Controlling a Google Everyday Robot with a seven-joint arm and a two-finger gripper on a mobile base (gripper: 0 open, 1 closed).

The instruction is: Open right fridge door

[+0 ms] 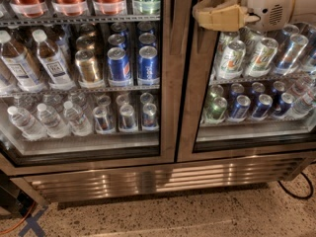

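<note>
The end effector [217, 15] is hovering at the right door's [191, 102] upper left edge, its grip unclear to me; the door is looking heavy and gasket-stiff, best pulled by its vertical handle.

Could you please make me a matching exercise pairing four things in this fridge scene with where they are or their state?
1. gripper
2. right fridge door
3. water bottles
4. black cable

A. on the floor, bottom right
B. lowest shelf behind the left door
C. closed, green-and-white cans behind its glass
D. top of view, at that door's left frame

Pairs: 1-D, 2-C, 3-B, 4-A
</note>
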